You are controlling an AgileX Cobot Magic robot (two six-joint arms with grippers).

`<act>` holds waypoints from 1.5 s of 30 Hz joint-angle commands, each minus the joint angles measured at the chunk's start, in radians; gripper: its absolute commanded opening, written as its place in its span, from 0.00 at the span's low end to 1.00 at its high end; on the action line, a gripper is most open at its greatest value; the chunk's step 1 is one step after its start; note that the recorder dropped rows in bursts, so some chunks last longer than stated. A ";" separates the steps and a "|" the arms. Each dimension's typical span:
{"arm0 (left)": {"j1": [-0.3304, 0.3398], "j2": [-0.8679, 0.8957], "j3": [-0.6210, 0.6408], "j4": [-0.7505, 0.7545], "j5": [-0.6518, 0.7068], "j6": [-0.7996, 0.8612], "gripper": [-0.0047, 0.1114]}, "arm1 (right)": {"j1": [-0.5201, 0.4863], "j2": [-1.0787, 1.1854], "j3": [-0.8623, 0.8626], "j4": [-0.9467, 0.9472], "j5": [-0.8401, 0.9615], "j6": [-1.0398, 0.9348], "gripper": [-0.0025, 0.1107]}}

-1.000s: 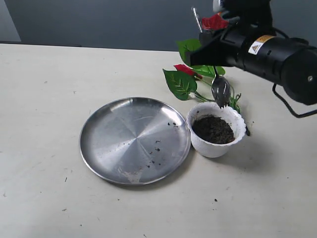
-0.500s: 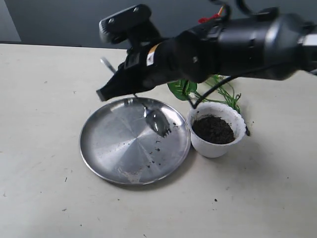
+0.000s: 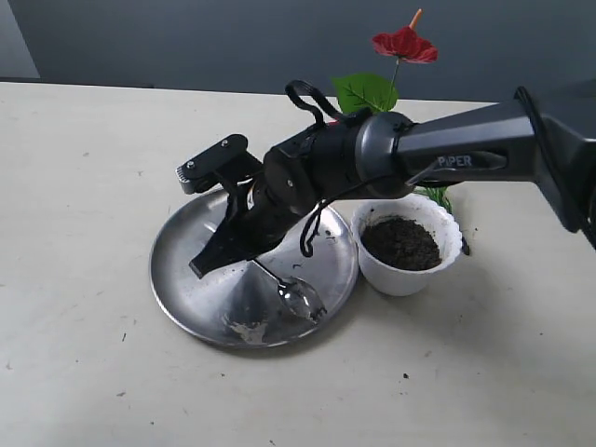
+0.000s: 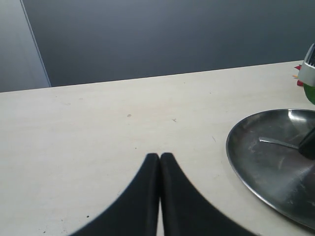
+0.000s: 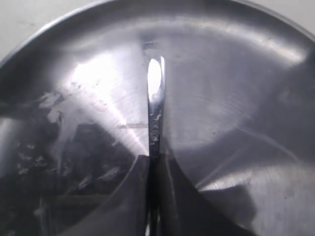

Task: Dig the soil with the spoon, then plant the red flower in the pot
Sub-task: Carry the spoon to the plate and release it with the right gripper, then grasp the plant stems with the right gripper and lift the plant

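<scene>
My right tool (image 5: 153,162) is clamped on the spoon (image 3: 300,296), its bowl low over the steel plate (image 3: 186,279) at centre frame. Releasing too high could bounce it off onto the bench (image 3: 84,168). The left tool (image 4: 160,160) rests pinched together. The pot (image 3: 408,244) sits right of the plate, with the red flower (image 3: 404,44) behind it.

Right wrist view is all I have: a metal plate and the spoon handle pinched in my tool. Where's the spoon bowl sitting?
Observer: The spoon has its bowl low over the plate, near the edge closest to the camera. Whether it touches, I cannot tell.
Operator: Is the pot close?
Observer: The pot stands just beside the plate, on the right tool's own side, with soil in it.
Operator: And the flower?
Observer: The red flower rises behind the pot, not planted yet.
Operator: Left arm?
Observer: The left tool is shut on nothing, over bare table.
</scene>
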 commanded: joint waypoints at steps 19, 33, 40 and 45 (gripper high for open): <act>-0.005 -0.001 -0.002 0.001 -0.014 -0.004 0.05 | -0.182 -0.320 -0.009 -0.147 0.103 0.098 0.24; -0.005 -0.001 -0.002 0.001 -0.014 -0.004 0.05 | -0.498 -0.125 -0.011 -0.208 0.021 0.006 0.42; -0.005 -0.001 -0.002 0.001 -0.014 -0.004 0.05 | -0.498 0.001 -0.046 -0.217 -0.087 0.004 0.42; -0.005 -0.001 -0.002 0.001 -0.014 -0.004 0.05 | -0.498 0.055 -0.138 -0.227 -0.037 0.004 0.26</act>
